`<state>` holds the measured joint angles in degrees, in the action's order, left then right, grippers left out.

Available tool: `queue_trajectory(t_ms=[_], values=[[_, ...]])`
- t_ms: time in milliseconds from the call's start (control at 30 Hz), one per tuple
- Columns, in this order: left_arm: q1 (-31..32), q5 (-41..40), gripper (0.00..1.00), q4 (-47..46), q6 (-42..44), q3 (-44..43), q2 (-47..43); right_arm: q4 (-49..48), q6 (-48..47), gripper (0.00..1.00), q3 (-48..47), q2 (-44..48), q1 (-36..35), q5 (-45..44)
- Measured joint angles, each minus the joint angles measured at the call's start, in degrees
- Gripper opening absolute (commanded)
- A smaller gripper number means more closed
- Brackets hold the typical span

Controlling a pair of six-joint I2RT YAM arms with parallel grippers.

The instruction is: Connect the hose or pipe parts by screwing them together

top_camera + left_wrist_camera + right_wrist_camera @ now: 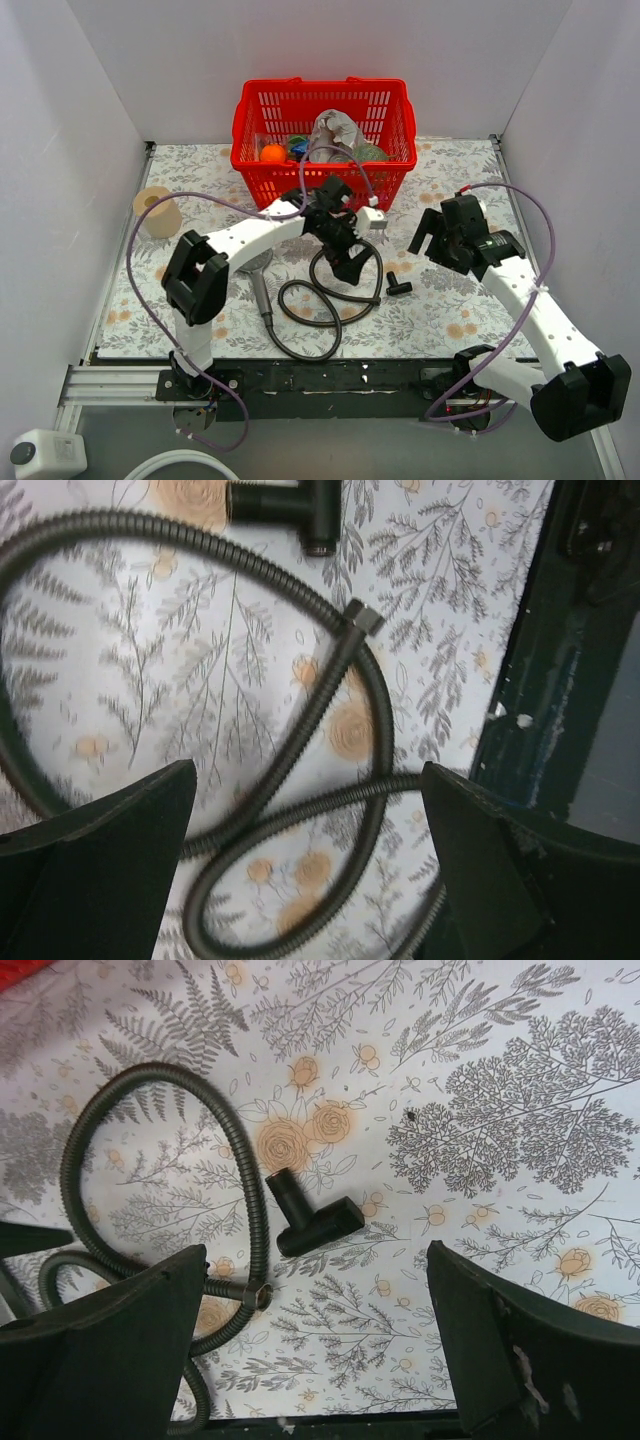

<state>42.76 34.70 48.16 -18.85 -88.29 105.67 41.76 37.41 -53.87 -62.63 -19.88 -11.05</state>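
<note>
Seen from above, the left arm [250, 236] covers part of the round head of the hand shower [261, 285], and the left end effector [348, 258] hides the top of the hose [312, 318] coil. What lies in the basket [250, 120] is mostly too small to name. In the left wrist view the hose blurs mid-loop (and runs off the left edge), while the top edge cuts the black T-shaped fitting [285, 500].

I count one hand shower [263, 295], one coiled hose [150, 1070], one black T-fitting [320, 1228], one red basket [245, 125], one beige roll [157, 211].

Red basket [262, 112] at back; beige roll [157, 211] left; black T-piece [398, 285] right.
</note>
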Motion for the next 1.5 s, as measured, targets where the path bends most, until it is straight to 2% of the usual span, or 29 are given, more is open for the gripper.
queue_trajectory(t_ms=[167,267,733,900,1167,1233,1500], values=[[5.42,-3.69,0.98,-1.95,4.83,-3.85,7.41,1.62,0.24,0.96,-2.12,4.2,1.27,-0.85],[6.38,-4.85,0.98,-2.95,7.74,-3.78,9.38,1.84,0.0,0.97,-2.25,4.98,2.51,-0.59],[9.4,-5.31,0.98,-23.08,19.76,14.62,4.37,1.86,-0.09,0.97,2.21,6.36,11.56,6.32],[10.08,-5.22,0.96,-27.04,22.86,15.28,4.13,1.7,0.42,0.96,4.15,7.21,13.14,8.74],[11.26,-5.05,0.86,-29.57,23.34,13.64,4.15,1.4,1.16,0.96,6.88,7.45,14.47,13.18],[11.85,-4.68,0.8,-30.03,23.17,13.31,4.15,1.29,1.07,0.95,6.91,7.45,14.95,13.7],[13.9,-4.0,0.65,-30.18,20.87,12.68,6.38,0.07,-0.28,0.95,7.93,7.41,17.22,15.85]])
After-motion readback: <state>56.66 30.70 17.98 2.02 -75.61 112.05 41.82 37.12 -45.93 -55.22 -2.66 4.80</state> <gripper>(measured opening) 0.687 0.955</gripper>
